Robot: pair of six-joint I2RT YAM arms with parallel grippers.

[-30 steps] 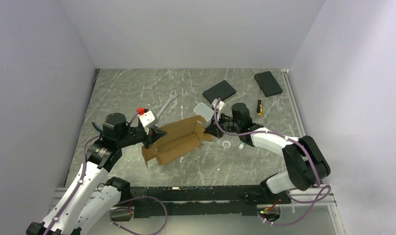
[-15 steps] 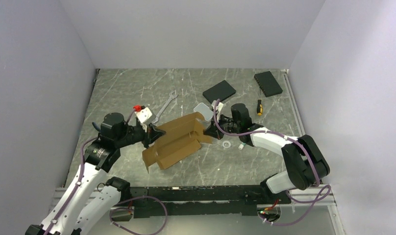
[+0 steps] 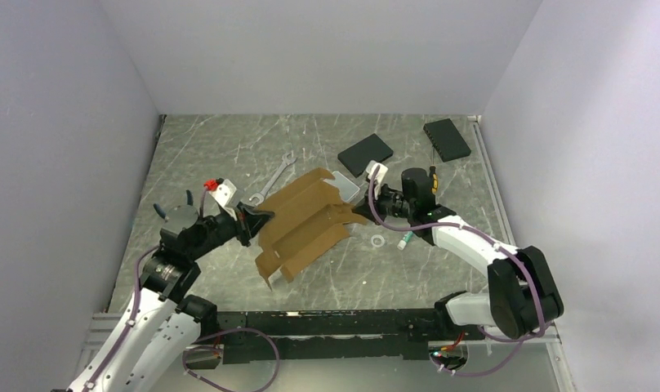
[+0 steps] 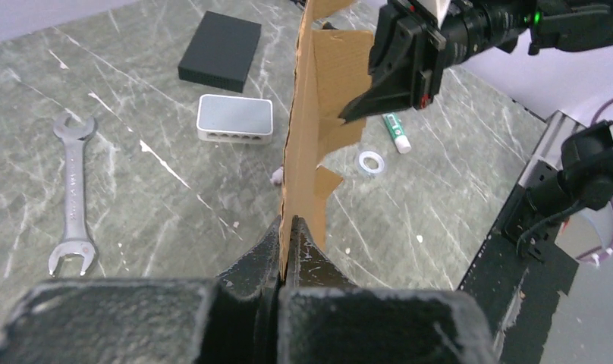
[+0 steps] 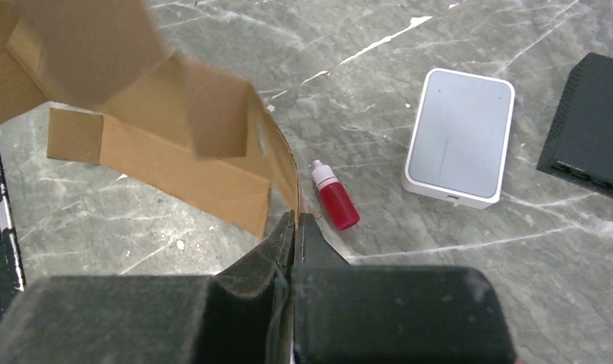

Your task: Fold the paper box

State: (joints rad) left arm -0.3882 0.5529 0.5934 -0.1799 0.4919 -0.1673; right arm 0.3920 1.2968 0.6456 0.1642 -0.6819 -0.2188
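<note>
As the top external view showed it, the left gripper was clamped shut on the left edge of the paper box, and the right gripper was pinched closed on its right edge. The box, a partly folded brown sheet with loose flaps, stretched between the two sets of fingertips above the table. Whether its lowest corner touched the surface could not be told. A wrench lay beyond the left gripper, and a small ring lay just beneath the right one.

From the left wrist, the left gripper had its jaws closed tight on the cardboard edge, and the paper box rose straight ahead of them, seen edge-on. At the far end of the sheet the right gripper gripped it. The wrench lay well to the left of the fingers, a white case ahead and left, and a black slab beyond that.

From the right wrist, the right gripper was likewise shut on a curved cardboard edge, the paper box spreading ahead and to the left. A small red bottle lay just right of the fingertips, with the white case farther right.
</note>
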